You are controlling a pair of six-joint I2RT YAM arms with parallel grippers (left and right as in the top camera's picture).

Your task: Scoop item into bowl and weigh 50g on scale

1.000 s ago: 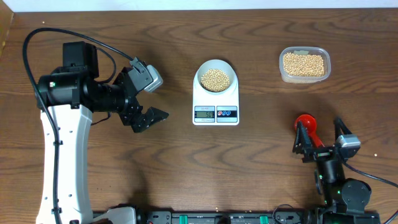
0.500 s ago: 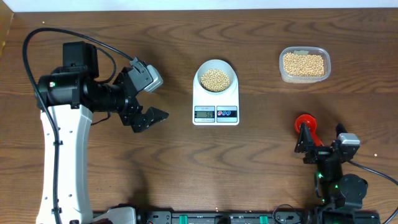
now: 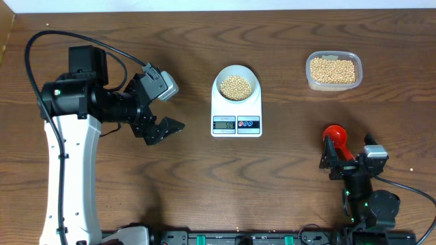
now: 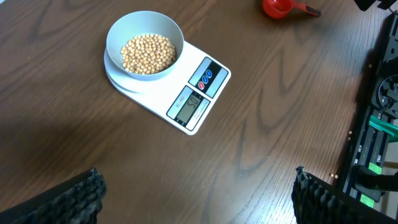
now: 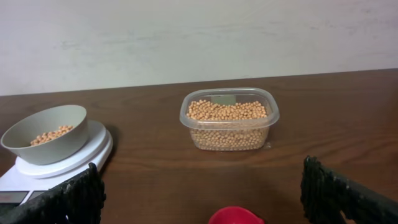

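The pale bowl (image 3: 236, 85) holds beans (image 3: 236, 86) and stands on the white scale (image 3: 236, 121); its display is lit. It also shows in the left wrist view, bowl (image 4: 144, 45) on scale (image 4: 194, 102), and in the right wrist view, bowl (image 5: 45, 133) on scale (image 5: 62, 163). My left gripper (image 3: 161, 120) is open and empty, left of the scale; its fingers frame bare table (image 4: 196, 199). My right gripper (image 3: 349, 158) is open near the front right, with a red scoop (image 3: 335, 135) lying on the table below its fingers and not gripped; the scoop's rim shows in the right wrist view (image 5: 236, 216).
A clear plastic tub (image 3: 333, 71) full of beans stands at the back right, also in the right wrist view (image 5: 229, 118). A black rail with cables (image 3: 238, 238) runs along the table's front edge. A pale wall rises behind the table.
My right gripper has drawn back slightly toward the front edge and come down a little. The red scoop stays on the table. The left arm has not moved.
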